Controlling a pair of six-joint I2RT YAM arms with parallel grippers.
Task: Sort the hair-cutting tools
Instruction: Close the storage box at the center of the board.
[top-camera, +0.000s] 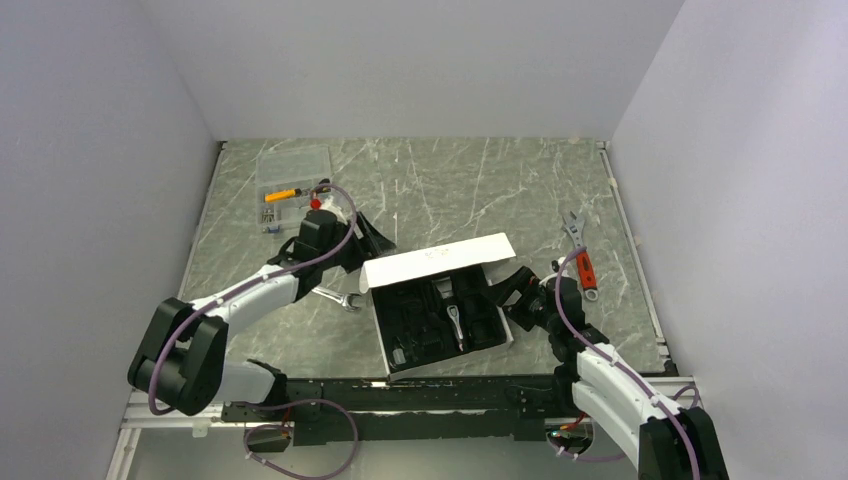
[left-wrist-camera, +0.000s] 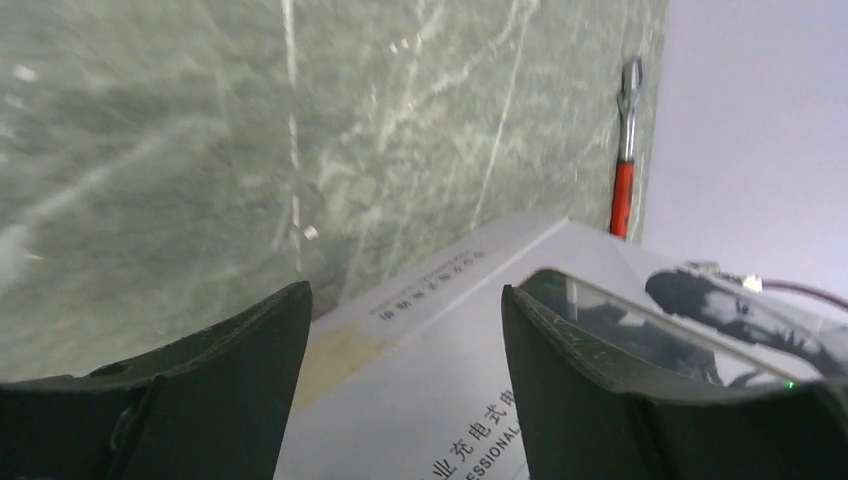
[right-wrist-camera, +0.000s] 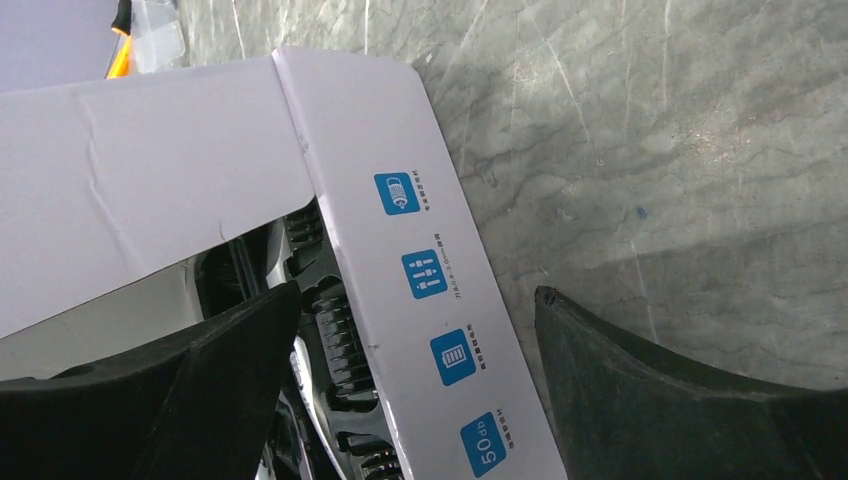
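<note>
**With the box lying open, both grippers stand wide at its edges**

Since the clipper (top-camera: 455, 318) lies in the black tray (top-camera: 420, 335) of the white box (top-camera: 385, 345), silver part up and roughly mid-tray, the step in hand looks like getting the box steadied so the tools can be lifted out. The small comb pieces cannot be told apart from the tray's dark moulding in the overhead view. The right wrist view shows ribbed black shapes just inside the wall, which may be them.

To do this well, I would let one gripper pin the box while the other works. The cardboard is light and would likely slide or tip if pulled from one side only. The clipper should be taken across its slim body and lifted straight up, clear of the raised lid (top-camera: 440, 258).

The left gripper (top-camera: 372, 240) reaches in from the left with its arm stretched low over the table (top-camera: 480, 190). It hangs at the lid's far left corner with jaws spread wide and nothing held. The right gripper (top-camera: 510, 287) comes from the near right with the elbow bent. Its jaws, also wide and empty, straddle the box's right wall (right-wrist-camera: 430, 270).

Near the box's left side lies a silver wrench (top-camera: 340, 298). A red-handled wrench (top-camera: 580, 260) rests to the right, apart from the box.
</note>
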